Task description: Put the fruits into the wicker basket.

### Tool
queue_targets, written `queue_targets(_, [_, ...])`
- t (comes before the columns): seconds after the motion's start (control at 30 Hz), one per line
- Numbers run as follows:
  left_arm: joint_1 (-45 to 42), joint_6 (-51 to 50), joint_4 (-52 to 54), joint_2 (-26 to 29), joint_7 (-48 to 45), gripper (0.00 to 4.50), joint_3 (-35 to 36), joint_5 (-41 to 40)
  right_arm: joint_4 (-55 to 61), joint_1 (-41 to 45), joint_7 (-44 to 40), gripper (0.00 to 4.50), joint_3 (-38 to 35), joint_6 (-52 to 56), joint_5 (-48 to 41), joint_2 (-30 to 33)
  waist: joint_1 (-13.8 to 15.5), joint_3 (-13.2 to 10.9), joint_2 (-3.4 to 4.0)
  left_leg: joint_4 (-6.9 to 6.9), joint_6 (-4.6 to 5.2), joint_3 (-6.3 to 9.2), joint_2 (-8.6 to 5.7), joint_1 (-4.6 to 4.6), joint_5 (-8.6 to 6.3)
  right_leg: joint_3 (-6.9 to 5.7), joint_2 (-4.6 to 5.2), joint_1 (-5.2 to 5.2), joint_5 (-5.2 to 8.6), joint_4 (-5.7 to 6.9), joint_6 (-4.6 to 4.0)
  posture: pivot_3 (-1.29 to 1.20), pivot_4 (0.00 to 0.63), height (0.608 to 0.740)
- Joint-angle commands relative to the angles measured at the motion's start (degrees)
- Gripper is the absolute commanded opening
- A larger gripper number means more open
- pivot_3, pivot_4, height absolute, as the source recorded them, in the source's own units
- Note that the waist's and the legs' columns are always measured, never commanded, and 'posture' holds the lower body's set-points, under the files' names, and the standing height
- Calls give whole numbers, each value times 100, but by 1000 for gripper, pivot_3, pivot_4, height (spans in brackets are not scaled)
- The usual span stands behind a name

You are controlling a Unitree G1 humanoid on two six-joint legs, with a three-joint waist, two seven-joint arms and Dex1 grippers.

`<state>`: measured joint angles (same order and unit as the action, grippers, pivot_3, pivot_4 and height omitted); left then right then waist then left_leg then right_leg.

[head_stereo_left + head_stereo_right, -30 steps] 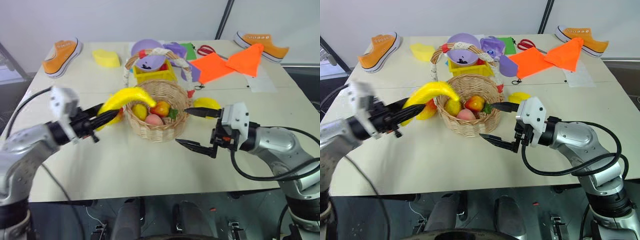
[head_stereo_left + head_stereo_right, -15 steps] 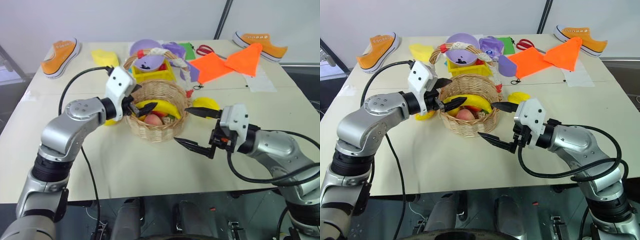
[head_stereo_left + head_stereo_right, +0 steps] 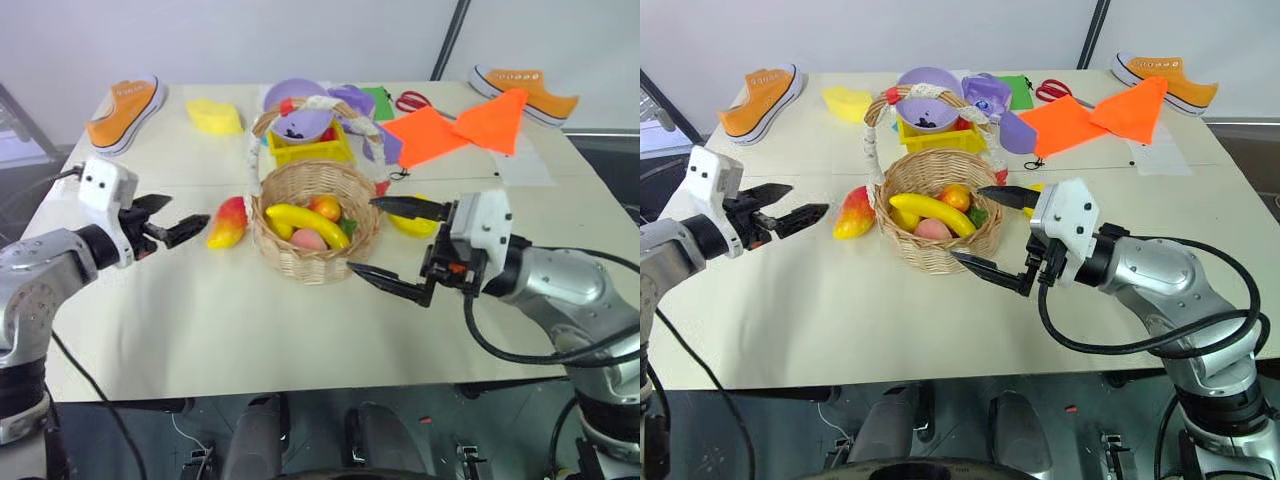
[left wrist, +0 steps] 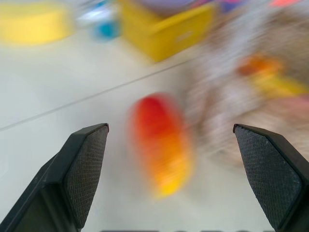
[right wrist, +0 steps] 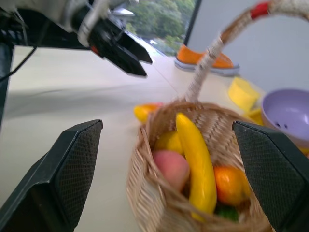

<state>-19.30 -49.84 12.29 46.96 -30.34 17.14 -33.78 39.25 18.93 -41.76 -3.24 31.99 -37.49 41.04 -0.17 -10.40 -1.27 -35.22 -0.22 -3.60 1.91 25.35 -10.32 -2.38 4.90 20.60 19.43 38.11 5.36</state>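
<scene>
While the left end effector point(image 3: 178, 215) gapes, mango point(image 3: 228, 221) lies just beyond.

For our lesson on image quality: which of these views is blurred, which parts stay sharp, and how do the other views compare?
Left wrist view: the mango, yellow bin and wicker basket smear, while the black fingers stay crisp. Right wrist view: the banana is fairly clear, the background soft. Left eye view: sharp and evenly lit, with faint shadows on the table.

We have dropped the banana point(image 3: 307, 224) into the wicker basket point(image 3: 316, 258); our left gripper point(image 3: 172, 221), now open and empty, has pulled back beside the mango point(image 3: 229, 221).
</scene>
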Motion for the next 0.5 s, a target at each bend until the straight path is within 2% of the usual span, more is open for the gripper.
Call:
queue_targets(0.03, [-449,248,-254,-233,173,4431,-348,335,87,166,-22,4500,35,-35,-82,-53,50,0,-2,0,0,0,-1,1,0,0,2,1,0,0,0,0,150,729])
queue_targets(0.27, [-1323,81,-1117,-648,129,4431,-1080,748,229,351,73,4500,146,72,-132,-105,67,-1,-3,1,3,-6,-4,11,-1,1,6,10,-1,0,1,0,150,729])
queue_targets(0.5, [-1817,213,-1946,-954,13,4431,-1743,1285,455,226,257,4500,166,168,-164,-124,61,0,-4,0,4,-8,-2,9,0,0,-2,12,-1,4,3,0,150,729])
